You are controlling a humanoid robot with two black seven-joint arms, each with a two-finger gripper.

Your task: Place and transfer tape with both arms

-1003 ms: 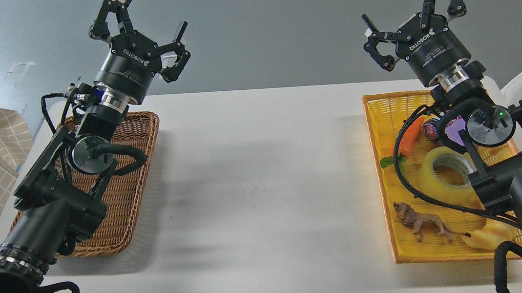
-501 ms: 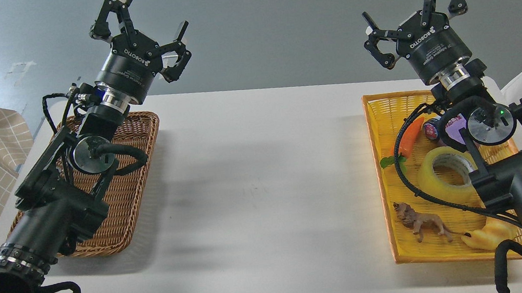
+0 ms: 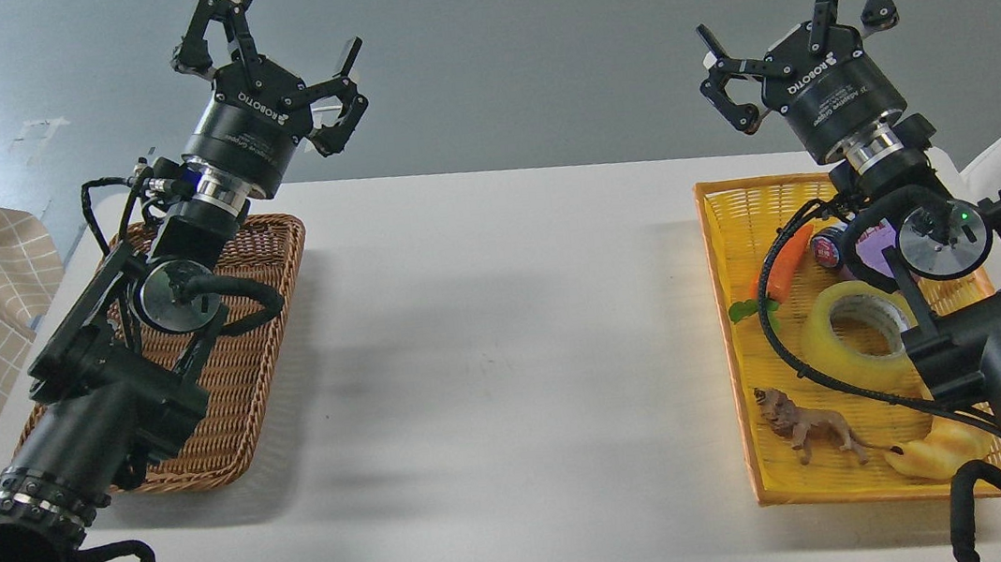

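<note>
Right now both my jaws hang spread wide, gripping nothing: left gripper (image 3: 271,48) above the brown wicker basket (image 3: 230,387), right gripper (image 3: 795,12) above the yellow basket (image 3: 738,339). Tape roll (image 3: 832,337) lies in that yellow basket on the worktop (image 3: 510,365), between a toy carrot (image 3: 786,263) and a toy lion (image 3: 810,430).

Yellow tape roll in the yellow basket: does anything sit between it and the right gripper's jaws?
Yes. The right arm's own wrist joint and black cable cross over the translucent yellow tape roll. The open right gripper is raised beyond the yellow woven basket.
</note>
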